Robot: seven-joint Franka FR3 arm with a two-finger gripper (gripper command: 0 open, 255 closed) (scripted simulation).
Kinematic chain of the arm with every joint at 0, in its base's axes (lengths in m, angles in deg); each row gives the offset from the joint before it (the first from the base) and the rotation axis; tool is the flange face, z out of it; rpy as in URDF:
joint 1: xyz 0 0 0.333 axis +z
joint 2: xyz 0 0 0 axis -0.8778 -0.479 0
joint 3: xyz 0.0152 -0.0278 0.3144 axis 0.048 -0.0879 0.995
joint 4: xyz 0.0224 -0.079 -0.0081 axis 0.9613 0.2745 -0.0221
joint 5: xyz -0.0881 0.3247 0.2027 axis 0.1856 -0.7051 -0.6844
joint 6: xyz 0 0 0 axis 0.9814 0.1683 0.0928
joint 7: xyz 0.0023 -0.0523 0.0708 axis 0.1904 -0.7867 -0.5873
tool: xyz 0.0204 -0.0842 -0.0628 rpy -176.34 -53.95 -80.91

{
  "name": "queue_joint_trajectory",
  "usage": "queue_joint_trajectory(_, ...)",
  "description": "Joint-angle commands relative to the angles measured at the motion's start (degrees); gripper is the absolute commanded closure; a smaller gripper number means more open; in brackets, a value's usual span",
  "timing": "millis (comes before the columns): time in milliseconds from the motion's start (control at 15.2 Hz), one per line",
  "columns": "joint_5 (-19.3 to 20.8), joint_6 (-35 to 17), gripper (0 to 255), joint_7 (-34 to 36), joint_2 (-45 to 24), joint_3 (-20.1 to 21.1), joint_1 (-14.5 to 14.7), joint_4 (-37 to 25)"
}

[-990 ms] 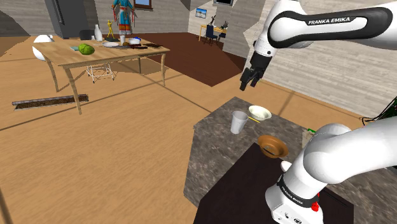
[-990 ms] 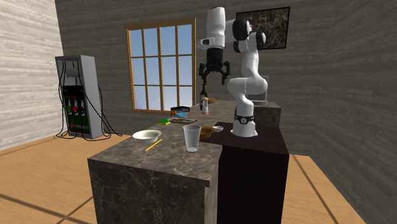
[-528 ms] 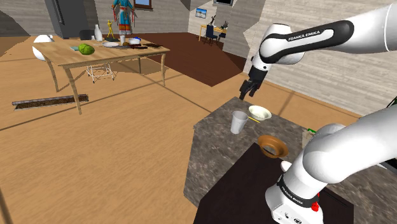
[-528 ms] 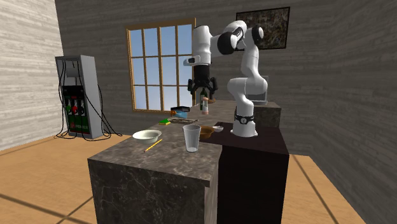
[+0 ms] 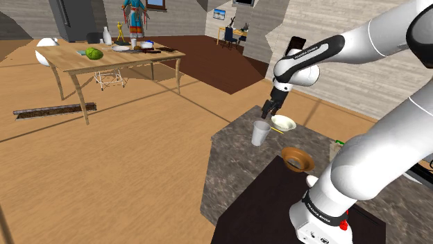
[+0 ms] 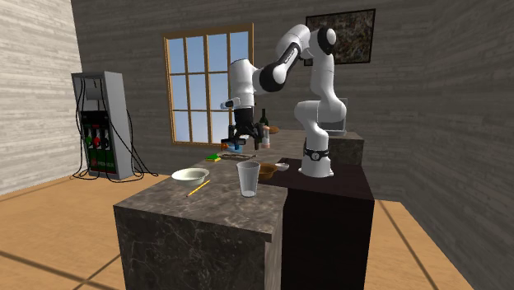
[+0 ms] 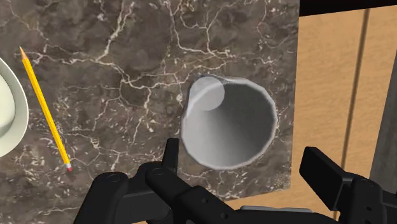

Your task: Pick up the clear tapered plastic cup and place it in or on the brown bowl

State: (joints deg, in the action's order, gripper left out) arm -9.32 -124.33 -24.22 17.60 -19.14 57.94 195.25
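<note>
The clear tapered cup (image 5: 261, 133) stands upright on the dark marble counter (image 5: 229, 166), near its far edge. My gripper (image 5: 266, 114) hangs just above the cup, open, holding nothing. In the wrist view I look down into the cup's mouth (image 7: 229, 121), and the two black fingers (image 7: 170, 156) stand wide apart on either side of my gripper (image 7: 248, 167). The brown bowl (image 5: 298, 159) sits on the counter close to the stand. In the second exterior view the cup (image 6: 248, 178) is in front of my gripper (image 6: 241, 146), with the brown bowl (image 6: 267, 172) behind it.
A white bowl (image 5: 283, 123) and a yellow pencil (image 7: 46, 111) lie on the counter beside the cup. The counter's edge drops to wooden floor just past the cup. A wooden table (image 5: 114, 59) with several items stands far off. A bottle (image 6: 264, 132) stands behind the arm.
The arm has swung down and across the counter, bringing the open gripper from high up to just above the cup. The cup and bowls have not moved.
</note>
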Motion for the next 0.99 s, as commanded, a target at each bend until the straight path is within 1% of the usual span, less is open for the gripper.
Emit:
queue_joint_trajectory(0, -3.54, -2.23, 0, -4.47, -4.87, -2.28, 0.49, -1.16)
queue_joint_trajectory(198, -10.09, -4.39, 0, -11.29, -12.10, -4.20, 0.56, -3.37)
queue_joint_trajectory(660, -16.11, -9.32, 0, -15.52, -17.35, -3.01, 0.54, -2.20)
queue_joint_trajectory(726, -16.67, -9.71, 0, -15.91, -17.81, -2.87, 0.51, -2.14)
queue_joint_trajectory(924, -16.66, -9.71, 0, -15.90, -17.81, -2.84, 0.48, -2.14)
